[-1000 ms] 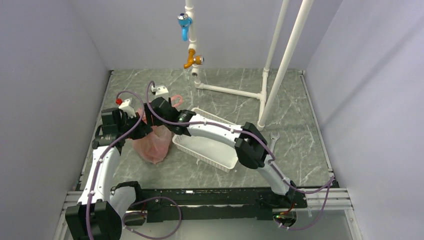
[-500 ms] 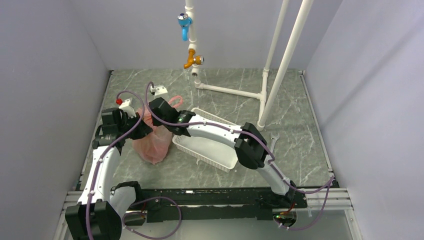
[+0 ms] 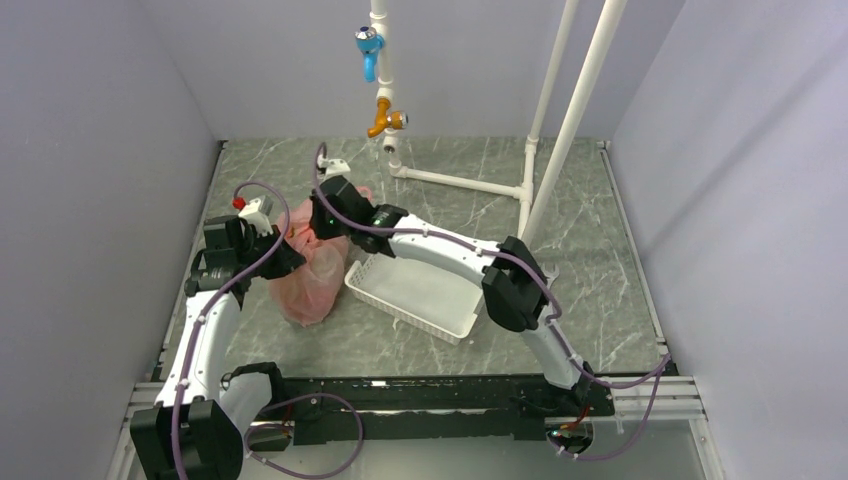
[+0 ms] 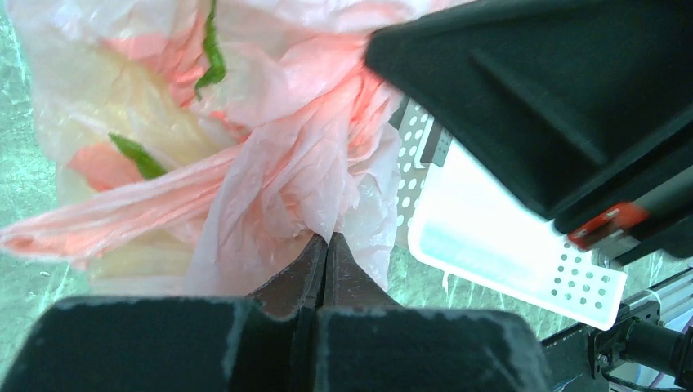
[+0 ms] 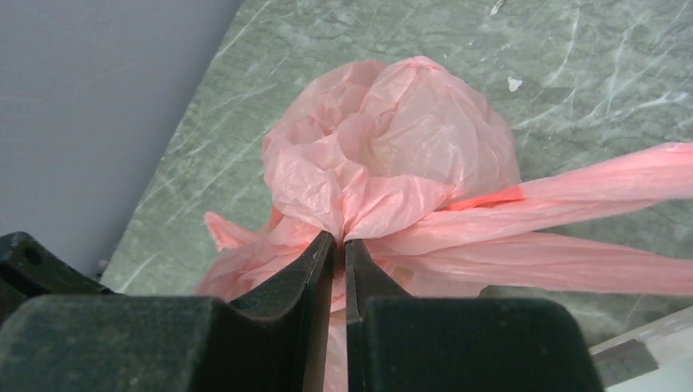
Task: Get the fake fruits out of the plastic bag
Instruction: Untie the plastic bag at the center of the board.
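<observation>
The pink plastic bag (image 3: pixel 305 275) sits on the table left of the white basket. My left gripper (image 4: pixel 327 238) is shut on a fold of the bag (image 4: pixel 278 171) at its near side. My right gripper (image 5: pixel 339 242) is shut on a gathered bunch of the bag (image 5: pixel 392 155) near its top, and a handle loop (image 5: pixel 588 196) stretches off to the right. From above, the right gripper (image 3: pixel 325 215) is over the bag's far end and the left gripper (image 3: pixel 283 255) at its left side. The fake fruits show only dimly through the plastic, as a pale yellow shape (image 4: pixel 114 90) and green bits (image 4: pixel 214 53).
A white slotted basket (image 3: pixel 440 312) lies right of the bag, touching it. White pipes (image 3: pixel 570 120) and a tap (image 3: pixel 370 45) stand at the back. A small wrench (image 3: pixel 548 272) lies right of the basket. Grey walls close in left, back and right.
My right gripper has shut on the bag's top and moved slightly up and back, drawing the plastic with it. The left gripper has kept its hold and place.
</observation>
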